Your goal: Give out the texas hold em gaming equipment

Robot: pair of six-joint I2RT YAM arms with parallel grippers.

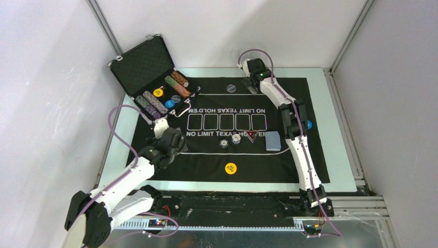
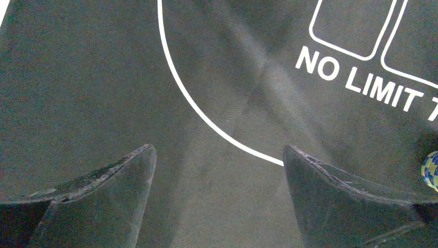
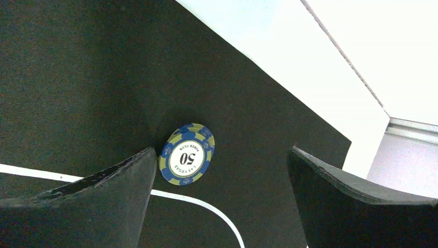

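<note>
Right wrist — blue-yellow chip (image 3: 187, 154) flat, "50" inverted; fingers (image 3: 93, 201) apart

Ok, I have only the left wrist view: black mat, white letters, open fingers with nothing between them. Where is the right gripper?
Observer: The right gripper hangs open above the far part of the black mat with white lettering, near its edge.
Operator: Does it hold a chip?
Observer: No. A round blue-and-yellow chip marked 50 lies flat on the mat beside one of its fingers.
Operator: And where is the case?
Observer: The black metal-edged case stands open at the mat's far left corner, rows of chips inside.
</note>
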